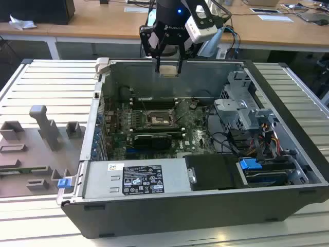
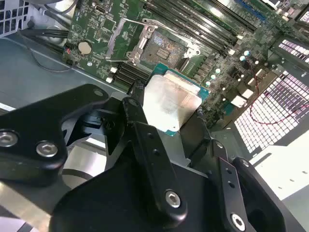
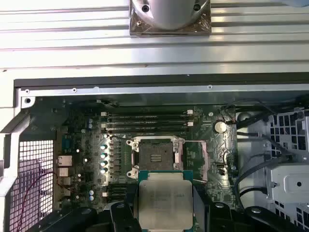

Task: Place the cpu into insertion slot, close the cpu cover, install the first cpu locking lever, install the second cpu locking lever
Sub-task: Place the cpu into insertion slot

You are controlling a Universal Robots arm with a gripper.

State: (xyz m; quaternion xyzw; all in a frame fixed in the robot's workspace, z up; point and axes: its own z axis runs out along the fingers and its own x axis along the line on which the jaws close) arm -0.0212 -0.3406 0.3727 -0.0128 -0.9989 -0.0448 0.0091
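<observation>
My gripper (image 1: 168, 68) hangs above the inside of the open computer case, shut on the cpu (image 1: 168, 70). In both wrist views the cpu (image 2: 171, 101) (image 3: 165, 203) is a pale silvery square on a green base, pinched at two opposite edges by the black fingers (image 2: 136, 104). Below it, the insertion slot (image 3: 155, 157) (image 2: 161, 46) (image 1: 156, 119) lies bare on the green board. The cpu cover (image 3: 195, 158) (image 2: 119, 41) is swung up beside the slot, and thin wire levers (image 2: 145, 21) stand raised around it.
Long black memory slots (image 3: 147, 123) run beside the socket. A power supply (image 1: 136, 179), a drive cage (image 1: 241, 103) and loose cables (image 1: 221, 139) crowd the case (image 1: 169, 218). A grey fixture tray (image 1: 36, 149) sits at the exterior view's left, and desks (image 1: 103, 20) stand behind.
</observation>
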